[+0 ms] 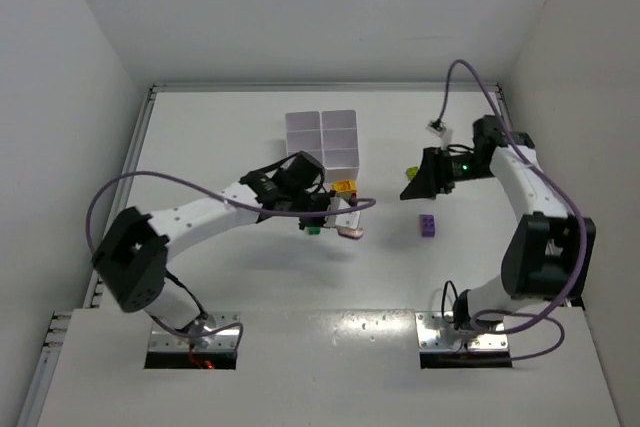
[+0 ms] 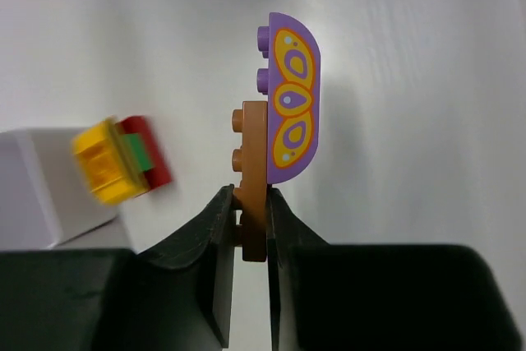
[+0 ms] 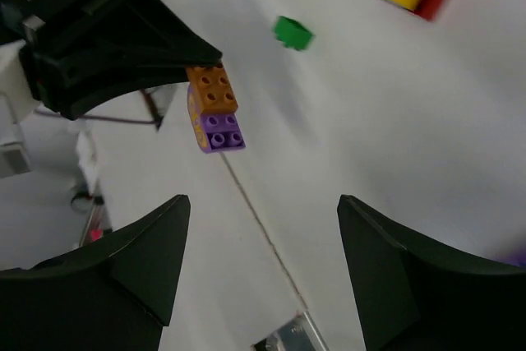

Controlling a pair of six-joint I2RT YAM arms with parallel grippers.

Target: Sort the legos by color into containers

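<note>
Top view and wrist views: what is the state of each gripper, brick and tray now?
tray: upright, open-topped.
left gripper: shut on orange-purple clump.
right gripper: open, holding nothing.
orange-purple clump: pinched at its orange end.
purple brick: loose on table.
yellow-red clump: lying beside tray.

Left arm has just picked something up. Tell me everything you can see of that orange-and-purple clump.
The clump is two glossy plastic pieces stuck together: an orange studded brick and a purple half-round piece printed with yellow-orange ovals. The left gripper is shut on the orange end alone, so the purple part sticks out beyond the jaws. Nothing else touches it, and it appears raised above the white table.
</note>
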